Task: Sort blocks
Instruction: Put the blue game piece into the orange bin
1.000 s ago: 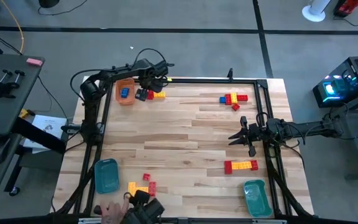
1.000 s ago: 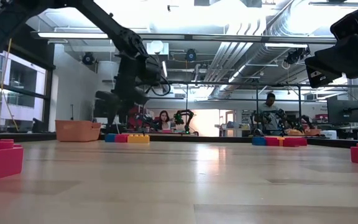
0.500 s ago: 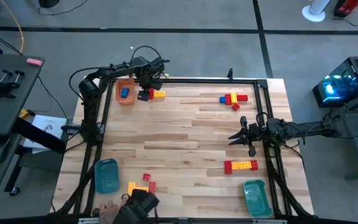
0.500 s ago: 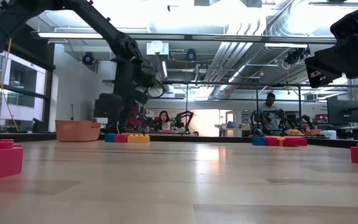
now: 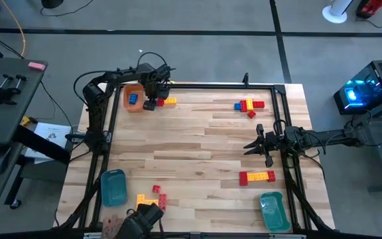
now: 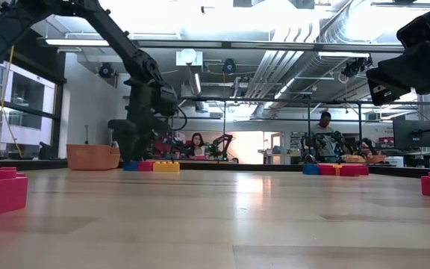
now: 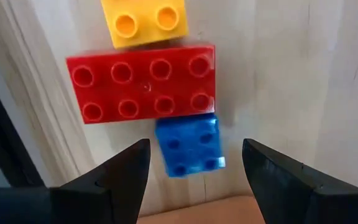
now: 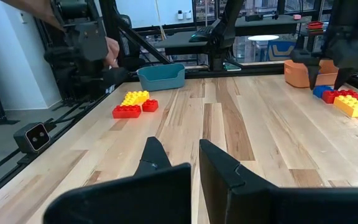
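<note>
Dark fingers of the left gripper (image 7: 191, 180) are standing spread wide at the table's (image 5: 197, 143) far-left corner, pinching nothing. In the left wrist view they are straddling a small blue block (image 7: 188, 146), with a gap showing on each side of it, so neither finger is touching it. That blue block is sitting against the long side of a red block (image 7: 142, 84) with 2 rows of 4 studs, and a yellow block (image 7: 145, 22) is sitting against the red block's opposite long side. The 3 are making a short row (image 5: 161, 101) whose long axis, seen from above, is running left to right along the far edge, blue end toward the orange tray (image 5: 132, 97) just beside it. Another blue block (image 5: 132, 99) is lying inside that tray.

The right gripper (image 5: 254, 145) is hanging over the right side of the table, fingers pressed together and pointing left, holding nothing.

Other blocks are lying well apart from both grippers: a red, yellow and blue cluster (image 5: 249, 106) near the far-right corner, a red and yellow row (image 5: 256, 176) on the near right lying left to right, and a red and yellow group (image 5: 152, 196) at the near left. A teal tray (image 5: 113, 187) is sitting at the near-left edge and a second teal tray (image 5: 272, 211) at the near-right corner. A person's hand (image 5: 113, 226) is showing at the near edge, beside a dark object.
</note>
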